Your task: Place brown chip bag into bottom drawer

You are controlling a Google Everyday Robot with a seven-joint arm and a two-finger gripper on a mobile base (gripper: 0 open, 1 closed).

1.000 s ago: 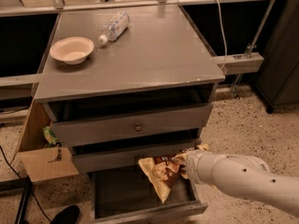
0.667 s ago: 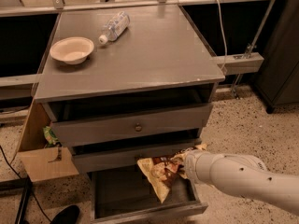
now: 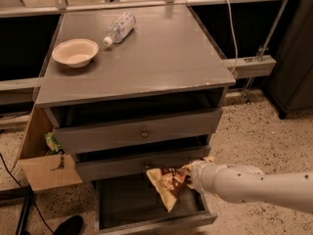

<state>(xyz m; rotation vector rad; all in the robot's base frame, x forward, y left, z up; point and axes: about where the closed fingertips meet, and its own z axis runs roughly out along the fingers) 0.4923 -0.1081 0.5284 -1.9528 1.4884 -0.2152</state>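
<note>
The brown chip bag (image 3: pixel 167 186), crumpled brown and yellow foil, hangs tilted just above the open bottom drawer (image 3: pixel 127 204), over its right half. My gripper (image 3: pixel 188 176) comes in from the right on a white arm and is shut on the bag's right end; the bag hides most of the fingers. The drawer is pulled out, with its dark floor showing to the left of the bag and its low front panel near the bottom edge of the view.
Two upper drawers (image 3: pixel 142 133) with small knobs stand slightly open above. On the tabletop sit a pale bowl (image 3: pixel 75 52) and a lying plastic bottle (image 3: pixel 119 28). A cardboard box (image 3: pixel 41 165) with a green packet (image 3: pixel 52 142) stands at the left. A black shoe (image 3: pixel 68 226) lies on the floor.
The bag and my gripper have stayed almost where they were above the open bottom drawer; at most a slight shift to the left.
</note>
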